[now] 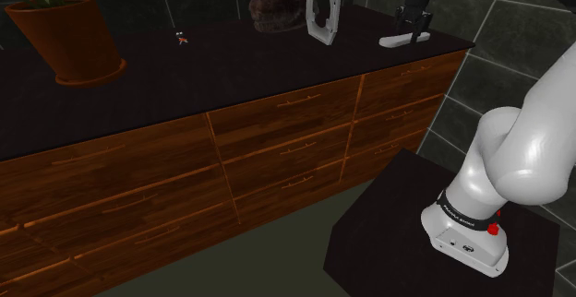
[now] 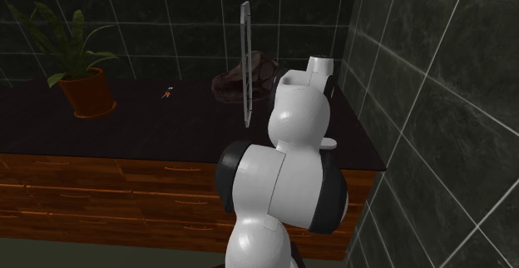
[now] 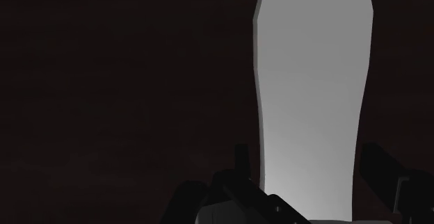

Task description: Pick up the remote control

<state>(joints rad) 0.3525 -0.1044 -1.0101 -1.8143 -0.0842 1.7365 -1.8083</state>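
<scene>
– Where the countertop runs out toward the tiled corner, is that pale slab the remote control?

– Yes. It lies flat on the dark top, near the end at the shoulder view's right. It is drawn plain white-grey, long and narrow with rounded ends.

– And the gripper?

– Directly over it, pointing down. In the wrist view the two black fingers stand apart, with the remote's long body running between them. A sliver of dark top shows between one finger and the remote's edge. The other finger sits right at the opposite edge, and I cannot tell whether it touches.

– So it is not lifted?

– No. From the shoulder view it rests on the top.

– What else stands up there?

– Near the remote, toward the shoulder view's left, a white frame stands upright, and the second exterior view shows it edge-on as a thin panel. Just past it sits a brown lumpy thing. Farther left is a tiny orange thing. Well apart from all that is a plant in a reddish-brown pot.

– And below?

– Wooden drawers with slim handles run under the whole top. The white arm rises from its black stand at the shoulder view's lower right. Dark tiled walls close the corner.
</scene>
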